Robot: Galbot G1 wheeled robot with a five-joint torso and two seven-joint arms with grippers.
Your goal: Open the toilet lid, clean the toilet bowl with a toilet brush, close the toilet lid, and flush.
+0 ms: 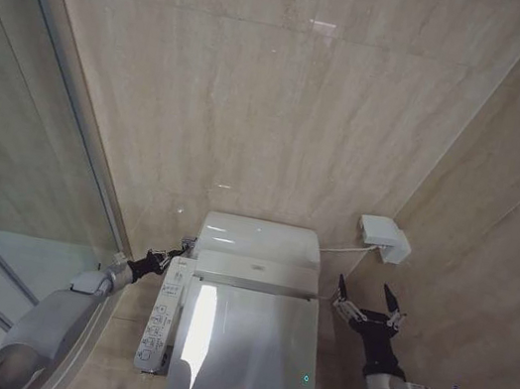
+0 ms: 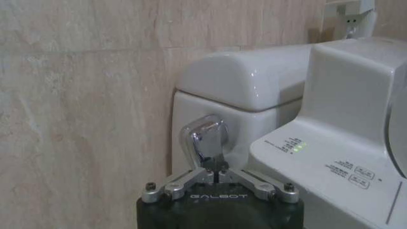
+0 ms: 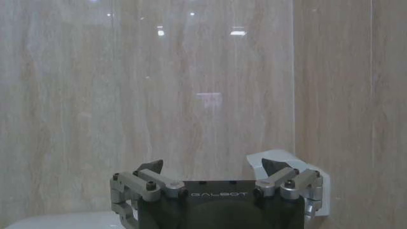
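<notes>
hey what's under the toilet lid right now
The toilet lid is down, covering everything beneath it, so the bowl's inside is hidden. The left gripper is at the chrome flush lever.

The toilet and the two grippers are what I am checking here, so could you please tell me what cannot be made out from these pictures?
- Toilet bowl: hidden in the head view under the shut toilet lid.
- Lid's front end: cut off by that view's lower edge.
- Button panel: labels too small to read.
- Flush lever: its lower end is covered by the shut left gripper.
- Wall box: partly hidden behind the open right gripper.
</notes>
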